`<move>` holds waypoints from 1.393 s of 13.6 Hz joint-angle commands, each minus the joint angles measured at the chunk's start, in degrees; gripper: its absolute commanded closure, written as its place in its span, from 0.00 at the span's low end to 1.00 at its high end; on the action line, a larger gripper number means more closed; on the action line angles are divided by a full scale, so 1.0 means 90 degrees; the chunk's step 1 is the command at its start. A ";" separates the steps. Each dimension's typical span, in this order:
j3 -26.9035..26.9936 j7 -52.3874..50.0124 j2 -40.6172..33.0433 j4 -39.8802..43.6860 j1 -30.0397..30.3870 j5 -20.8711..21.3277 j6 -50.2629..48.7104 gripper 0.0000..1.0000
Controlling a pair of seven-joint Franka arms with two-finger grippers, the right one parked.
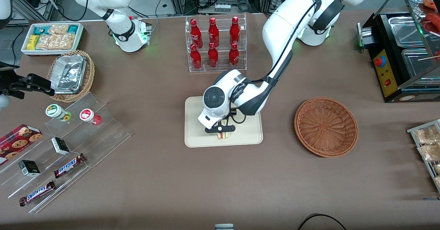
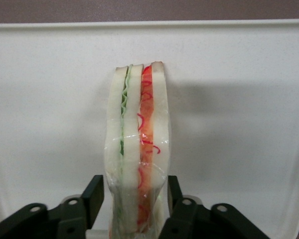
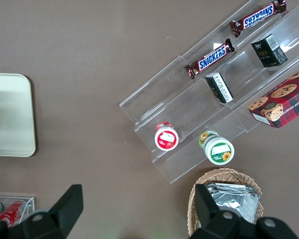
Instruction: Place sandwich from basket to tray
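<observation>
- My gripper (image 1: 222, 131) sits low over the tray (image 1: 199, 139), just left of centre in the front view, toward the tray's camera-near edge.
- My fingers (image 2: 92, 196) are closed narrowly on the sandwich (image 2: 139, 144), one pressing on each bread face, so I am holding it.
- The sandwich stands on edge with its cut side facing my wrist camera: a green layer between the pale slices on one side, a red-orange layer on the other, all under clear wrap.
- In the front view only a small piece of the sandwich (image 1: 223, 135) peeks out beneath my gripper, over the tray's cream surface. Whether it already touches the tray I cannot tell.
- The wrist view shows the tray (image 2: 239, 99) spreading out around the sandwich, its raised rim running across with brown table cloth past it.
- The basket (image 1: 326, 126) lies right of centre in the front view, on the table toward my end and well apart from the tray, with nothing in it.
- A clear rack of red bottles (image 1: 216, 43) stands in the upper middle of the front view, farther from the camera than the tray.
- At the left of the front view are a lighter wicker basket of foil containers (image 1: 70, 74) and a clear stepped stand (image 1: 65, 147) with snack bars and small cups.
</observation>
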 commanded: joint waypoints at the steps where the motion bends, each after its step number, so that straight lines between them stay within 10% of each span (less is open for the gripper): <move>1: 0.0033 -0.0070 -0.0080 0.0200 -0.0083 0.0102 -0.0154 0.00; 19: 0.0091 0.0965 -0.1985 0.0073 0.1292 0.0063 -0.1971 0.00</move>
